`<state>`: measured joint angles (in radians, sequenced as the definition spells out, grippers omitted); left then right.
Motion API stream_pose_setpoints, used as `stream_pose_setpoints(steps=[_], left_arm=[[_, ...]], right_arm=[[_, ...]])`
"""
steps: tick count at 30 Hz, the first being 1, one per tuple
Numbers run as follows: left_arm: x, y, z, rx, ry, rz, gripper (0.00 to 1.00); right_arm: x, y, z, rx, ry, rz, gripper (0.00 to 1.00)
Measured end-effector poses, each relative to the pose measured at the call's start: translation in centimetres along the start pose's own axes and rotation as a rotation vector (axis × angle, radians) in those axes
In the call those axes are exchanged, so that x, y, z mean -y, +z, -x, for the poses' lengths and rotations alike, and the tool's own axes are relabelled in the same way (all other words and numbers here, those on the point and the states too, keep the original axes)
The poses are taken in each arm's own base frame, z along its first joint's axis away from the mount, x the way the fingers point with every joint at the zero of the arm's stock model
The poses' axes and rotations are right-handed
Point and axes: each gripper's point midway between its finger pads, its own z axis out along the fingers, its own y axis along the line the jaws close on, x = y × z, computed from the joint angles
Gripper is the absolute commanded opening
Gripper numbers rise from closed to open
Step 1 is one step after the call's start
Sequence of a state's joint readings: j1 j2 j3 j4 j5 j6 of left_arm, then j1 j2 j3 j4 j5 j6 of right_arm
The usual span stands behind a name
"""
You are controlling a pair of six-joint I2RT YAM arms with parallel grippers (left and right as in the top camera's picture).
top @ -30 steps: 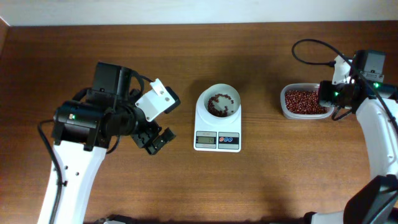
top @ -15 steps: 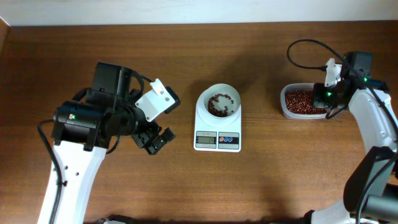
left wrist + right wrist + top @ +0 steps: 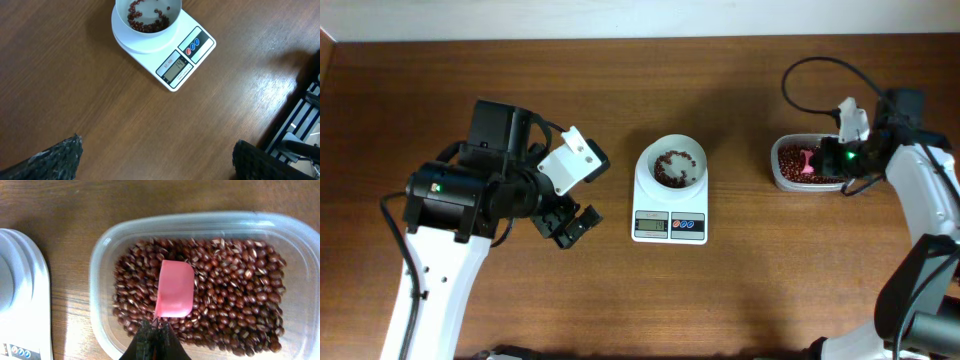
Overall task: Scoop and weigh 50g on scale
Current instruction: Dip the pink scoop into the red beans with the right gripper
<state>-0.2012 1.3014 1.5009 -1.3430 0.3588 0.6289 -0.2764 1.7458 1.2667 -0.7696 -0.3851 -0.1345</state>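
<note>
The white scale [image 3: 670, 212] stands mid-table, its round bowl [image 3: 672, 165] holding a thin layer of red-brown beans [image 3: 669, 166]. In the left wrist view the scale [image 3: 192, 50] lies ahead of my left gripper [image 3: 157, 161], which hovers open over bare wood, left of the scale. My right gripper [image 3: 156, 325] is shut on the handle end of a pink scoop [image 3: 175, 289], which lies bowl-down on the beans [image 3: 235, 290] in the clear tub [image 3: 100, 255]. Seen from overhead, the scoop [image 3: 807, 163] sits in the tub's middle.
The clear tub [image 3: 782, 182] stands right of the scale with a strip of bare wood between them. A black cable [image 3: 800, 75] loops behind the right arm. The left arm's body [image 3: 470, 190] fills the table's left side.
The right gripper has turned and shifted over the tub, and the pink scoop has come into sight on the beans. The left arm and the scale have not moved.
</note>
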Motion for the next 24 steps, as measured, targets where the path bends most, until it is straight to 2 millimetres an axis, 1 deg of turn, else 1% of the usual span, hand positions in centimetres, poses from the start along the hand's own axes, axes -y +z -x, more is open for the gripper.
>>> stream_pose_setpoints(steps=[2,5,7,15,20,24], left_arm=[[0.0,0.0,0.0,0.0,0.0,0.0,0.99],[0.0,0.0,0.0,0.0,0.0,0.0,0.99],[0.0,0.0,0.0,0.0,0.0,0.0,0.99],[0.0,0.0,0.0,0.0,0.0,0.0,0.99],[0.0,0.0,0.0,0.0,0.0,0.0,0.99],[0.0,0.0,0.0,0.0,0.0,0.0,0.99]], right_arm=[[1.0,-0.2,-0.6,0.005,0.052,0.039,0.04],[1.9,-0.5,-1.0,0.028,0.102,0.086,0.04],[2.0,-0.2,-1.3,0.049,0.125,0.136,0.04],[0.7,0.7,-1.9,0.072,0.129,0.249,0.04],[0.2,2.3,-2.1,0.054,0.157,0.348,0.04],[0.1,2.4,-2.1,0.059,0.175,0.391,0.04]])
